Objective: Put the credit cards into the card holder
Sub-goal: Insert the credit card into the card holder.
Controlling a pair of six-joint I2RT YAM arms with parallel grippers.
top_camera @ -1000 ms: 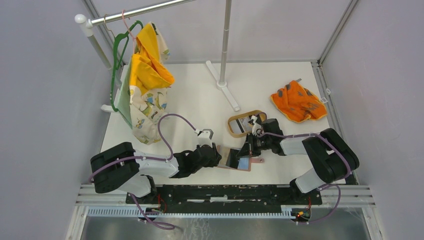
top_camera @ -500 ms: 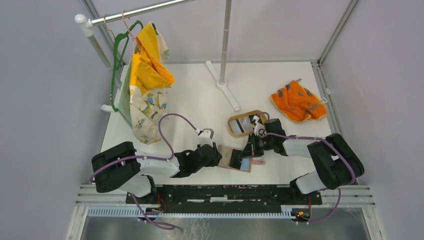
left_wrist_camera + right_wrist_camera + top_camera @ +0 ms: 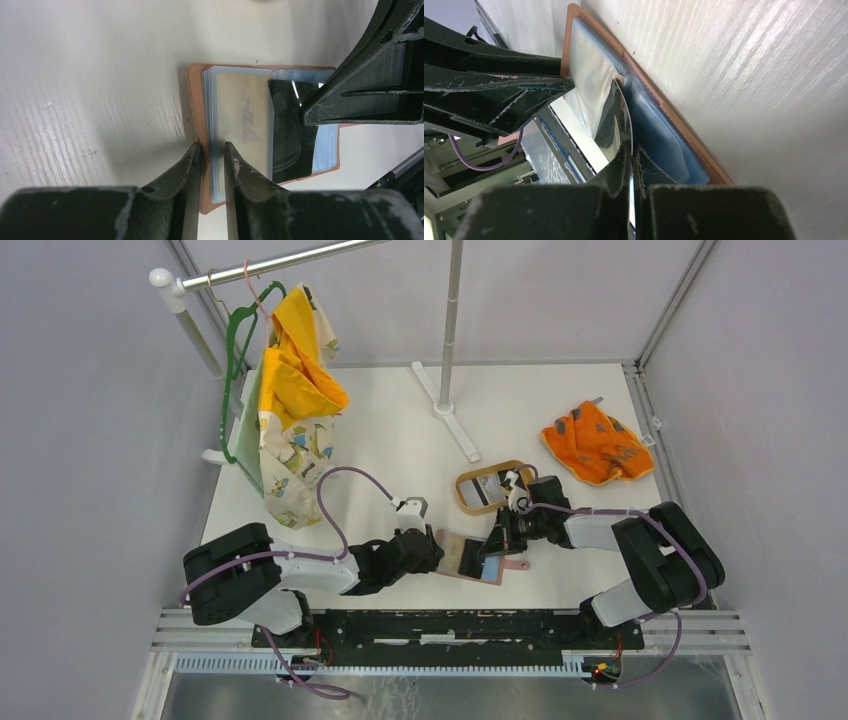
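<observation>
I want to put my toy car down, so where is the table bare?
Bare table lies between the hanging clothes and the rack foot, and between that foot and the orange cloth. It is crowded in front, where the left gripper and right gripper meet at the card holder, beside the wooden tray.

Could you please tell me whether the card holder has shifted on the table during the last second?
No. The card holder sits the same gap in front of the oval wooden tray, left tool pinching its edge.
</observation>
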